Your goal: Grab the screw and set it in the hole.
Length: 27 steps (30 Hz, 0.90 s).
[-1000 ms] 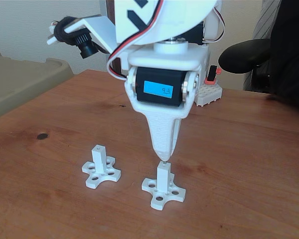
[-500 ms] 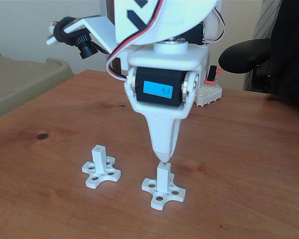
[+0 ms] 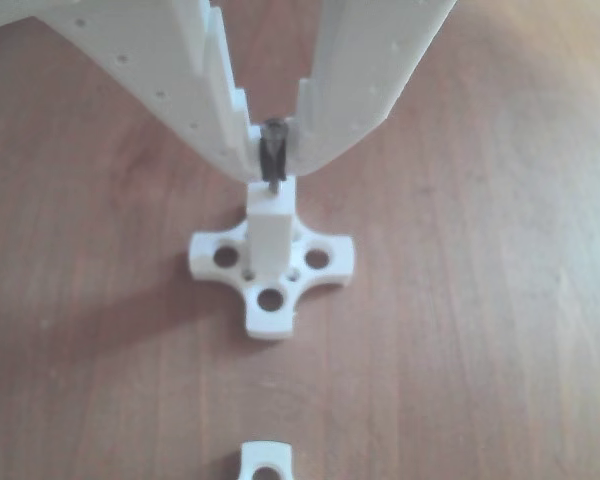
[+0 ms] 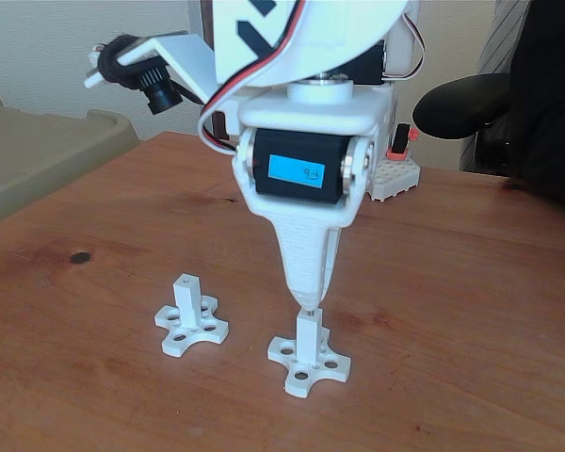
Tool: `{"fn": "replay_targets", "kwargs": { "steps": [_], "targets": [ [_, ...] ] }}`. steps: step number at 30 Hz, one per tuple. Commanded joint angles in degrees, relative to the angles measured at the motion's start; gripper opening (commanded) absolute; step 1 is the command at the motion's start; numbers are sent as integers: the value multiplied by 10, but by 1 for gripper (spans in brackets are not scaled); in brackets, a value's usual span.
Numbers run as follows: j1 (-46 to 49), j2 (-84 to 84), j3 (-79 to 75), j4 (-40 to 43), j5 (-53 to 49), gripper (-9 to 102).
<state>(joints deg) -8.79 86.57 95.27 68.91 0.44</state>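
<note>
Reddish-brown wooden tabletop (image 4: 471, 311) fills my fixed view, with a pale wall behind it and a dark chair at the right edge. On the wood I see two white cross-shaped bases with round holes, each carrying an upright square post: the left post (image 4: 185, 294) stands free, the right post (image 4: 308, 334) sits directly under my gripper (image 4: 308, 303). From the other view, the gripper (image 3: 274, 150) has its two white fingers (image 3: 205, 90) drawn narrow at the tips, pinching the screw (image 3: 273, 155) between them. I see the screw held upright, its dark shaft pointing down and its lower end meeting the top face of the post (image 3: 272, 230), where the hole would be; the hole itself I cannot make out. A second base (image 3: 266, 460) peeks in at the bottom edge of that view
</note>
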Motion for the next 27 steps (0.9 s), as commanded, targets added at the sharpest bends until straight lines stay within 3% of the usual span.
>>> {"fn": "replay_targets", "kwargs": {
  "steps": [1,27],
  "targets": [
    [6,20,-18,3,-7,-4],
    [12,35,-23,16,-15,-4]
  ]
}}
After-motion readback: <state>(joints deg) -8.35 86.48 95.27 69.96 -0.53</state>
